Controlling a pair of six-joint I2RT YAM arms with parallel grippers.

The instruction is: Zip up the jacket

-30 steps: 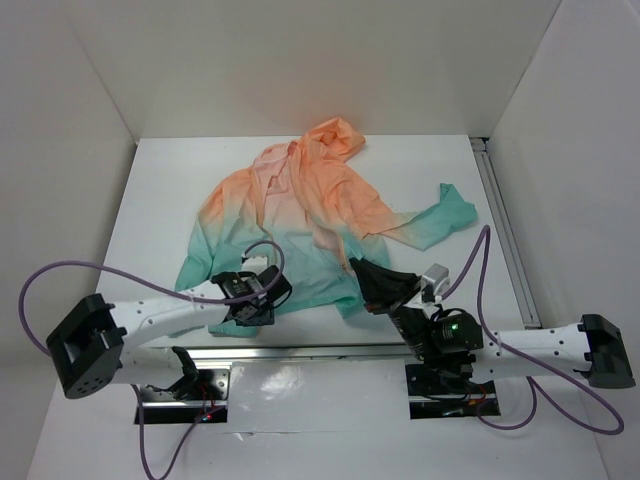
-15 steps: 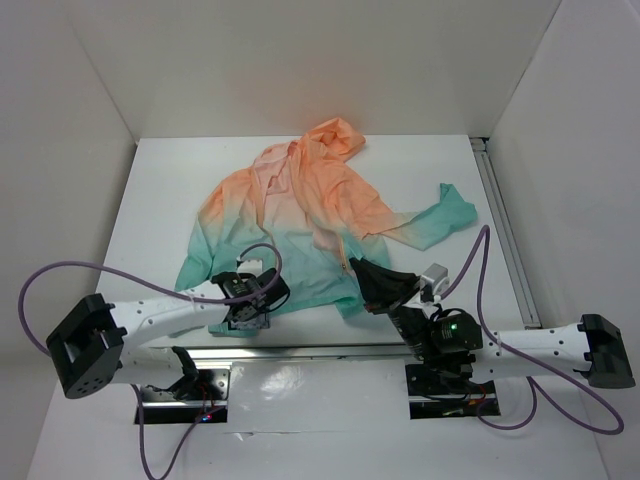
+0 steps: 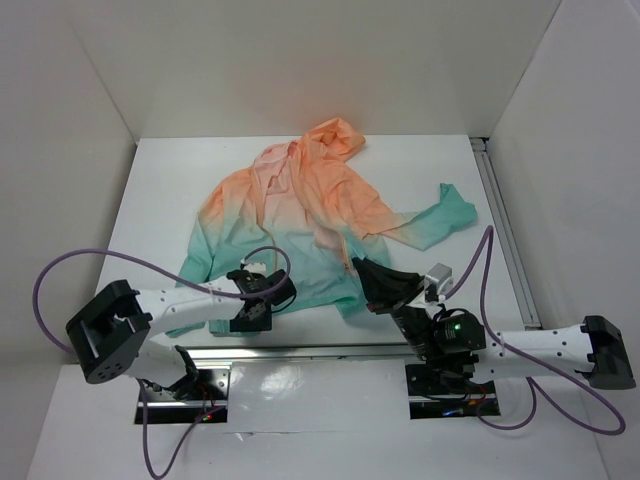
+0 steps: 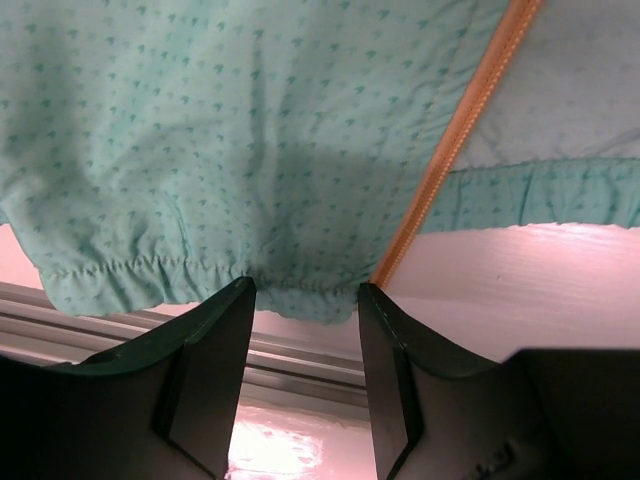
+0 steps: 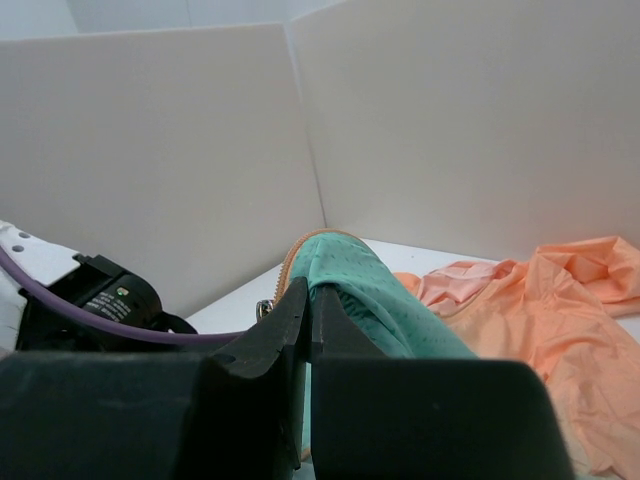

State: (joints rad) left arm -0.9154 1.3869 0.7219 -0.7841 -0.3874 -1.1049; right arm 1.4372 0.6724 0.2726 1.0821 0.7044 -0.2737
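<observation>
White table (image 3: pixel 160 180) under thin dotted jacket (image 3: pixel 300 200); left gripper (image 4: pixel 305 290) jaws spread at its gathered teal edge; right gripper (image 5: pixel 308 292) jaws pinch a teal fold.

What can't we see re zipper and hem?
Zipper slider: right wrist view, partly hidden by the right gripper shut on the jacket.
Hem's near edge: top view, partly covered by the left gripper.
Zipper tape, upper run: left wrist view, cut off at the top edge.

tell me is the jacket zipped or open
Open. The jacket has one zipper tape lying alone near the left gripper; the right gripper pinches the other edge.
</observation>
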